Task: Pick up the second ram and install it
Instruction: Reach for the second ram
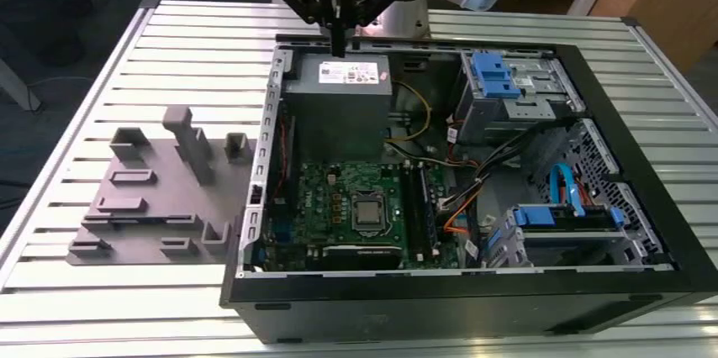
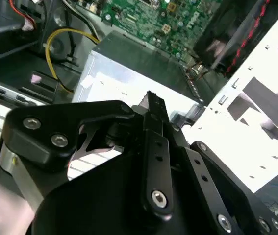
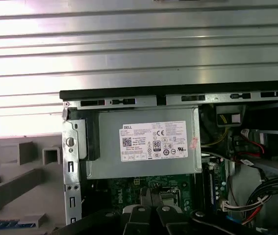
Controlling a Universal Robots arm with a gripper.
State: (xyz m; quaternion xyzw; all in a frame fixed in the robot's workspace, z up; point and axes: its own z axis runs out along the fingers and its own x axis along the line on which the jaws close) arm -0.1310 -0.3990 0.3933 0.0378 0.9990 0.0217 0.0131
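We see the gripper (image 1: 336, 47) hanging just above the grey power supply (image 1: 336, 81) at the edge of the open computer case (image 1: 628, 207), its jaws pressed narrow together with nothing between them. The second ram (image 1: 428, 207) stands on edge in a holder on the grey tray, well apart from the jaws. The grey tray (image 1: 146, 223) lies off to the side of the jaws, outside the case
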